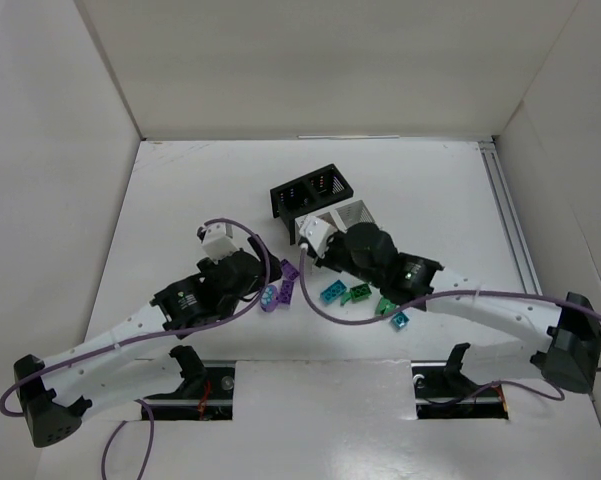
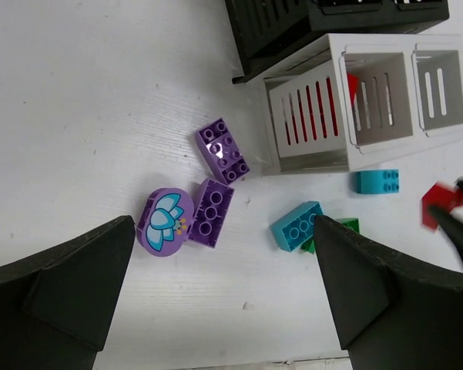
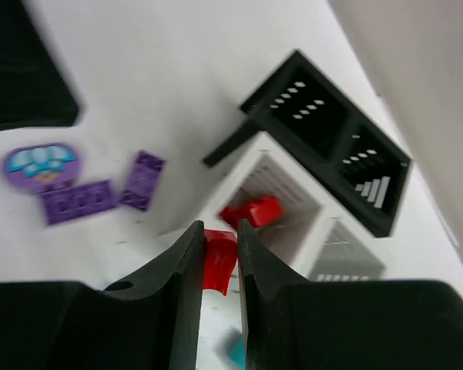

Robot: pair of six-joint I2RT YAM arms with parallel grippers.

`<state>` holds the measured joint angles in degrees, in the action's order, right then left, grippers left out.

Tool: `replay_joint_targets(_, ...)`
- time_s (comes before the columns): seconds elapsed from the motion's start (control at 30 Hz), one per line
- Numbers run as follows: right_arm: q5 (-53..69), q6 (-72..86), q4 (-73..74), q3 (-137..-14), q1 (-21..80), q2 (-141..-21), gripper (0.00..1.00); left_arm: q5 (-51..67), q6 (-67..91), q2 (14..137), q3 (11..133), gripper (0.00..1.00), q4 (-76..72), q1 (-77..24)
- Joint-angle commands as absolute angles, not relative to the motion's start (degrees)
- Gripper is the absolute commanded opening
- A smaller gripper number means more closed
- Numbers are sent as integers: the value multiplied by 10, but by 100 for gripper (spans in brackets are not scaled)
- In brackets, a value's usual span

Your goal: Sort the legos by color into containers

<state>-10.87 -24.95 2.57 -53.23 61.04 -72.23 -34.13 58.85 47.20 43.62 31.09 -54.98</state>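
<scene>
A: Surface, room?
B: White matte bench [image 1: 180,200] is lying inside white board walls [image 1: 310,60].
A: Jaws?
B: Right jaws are pinching a glossy red plastic brick [image 3: 218,260] just beside the white slatted bin [image 3: 285,231]; left jaws are gaping wide, empty, over a purple studded oblong brick [image 2: 210,212].

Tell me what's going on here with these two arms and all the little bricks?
The two arms are sorting toy bricks by color. The right gripper is pinching a red brick close to the white bin, where another red piece already lies in one compartment. The left gripper hangs open above the purple oval and two purple bricks, holding nothing. Some teal bricks and green bricks lie loose on the table. The black bin stands just beyond the white one.
</scene>
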Motion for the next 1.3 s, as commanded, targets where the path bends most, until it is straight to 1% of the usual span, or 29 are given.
replay_joint_targets(0.0,-90,-297,46,-575,553,-735,21,-322,558,478,432,100,273,-548)
replay_joint_targets(0.13,-30,-297,46,-621,485,-792,21,-322,553,498,432,100,268,-548)
replay_joint_targets(0.2,-7,-297,46,-638,478,-813,25,-316,548,516,437,100,262,-548)
replay_joint_targets(0.23,-7,-302,46,-649,471,-821,33,-307,542,522,437,100,262,-548)
replay_joint_targets(0.3,0,-308,46,-650,471,-829,39,-296,526,542,442,100,251,-548)
replay_joint_targets(0.33,0,-308,46,-650,471,-829,46,-288,526,549,449,100,251,-555)
replay_joint_targets(0.37,0,-308,46,-650,471,-829,46,-288,519,557,455,100,251,-562)
replay_joint_targets(0.4,-6,-308,46,-650,471,-829,50,-288,513,572,455,100,251,-568)
replay_joint_targets(0.43,-6,-308,51,-650,471,-822,56,-288,513,580,463,100,251,-576)
replay_joint_targets(0.47,-6,-308,51,-644,471,-822,71,-288,503,587,468,100,245,-590)
replay_joint_targets(0.5,-14,-301,56,-639,471,-806,74,-288,495,595,475,100,245,-598)
replay_joint_targets(0.57,-35,-295,64,-629,466,-787,75,-288,462,618,482,100,223,-627)
replay_joint_targets(0.67,-83,-255,90,-600,454,-727,77,-270,411,652,487,100,172,-662)
replay_joint_targets(0.7,-92,-230,115,-578,435,-709,78,-262,370,660,487,100,151,-678)
replay_joint_targets(0.73,-92,-222,126,-564,423,-668,79,-247,351,669,480,97,132,-679)
replay_joint_targets(0.8,-83,-211,152,-533,382,-622,79,-197,317,692,468,93,75,-684)
replay_joint_targets(0.83,-77,-211,158,-500,368,-573,79,-182,283,699,454,92,53,-684)
replay_joint_targets(0.87,-63,-211,166,-485,355,-548,81,-156,268,712,447,92,12,-684)
replay_joint_targets(0.93,-57,-205,188,-446,325,-500,82,-140,251,729,446,88,-6,-690)
replay_joint_targets(0.97,-57,-205,195,-435,316,-457,83,-140,244,738,455,86,-13,-696)
replay_joint_targets(1.07,-50,-205,241,-414,291,-394,84,-127,198,786,482,83,-33,-709)
replay_joint_targets(1.17,-64,-205,285,-414,272,-364,86,-111,145,852,514,72,-46,-715)
replay_joint_targets(1.2,-64,-205,291,-414,272,-349,86,-101,137,871,549,70,-37,-715)
replay_joint_targets(1.27,-64,-205,297,-414,272,-344,87,-96,115,923,576,67,-24,-715)
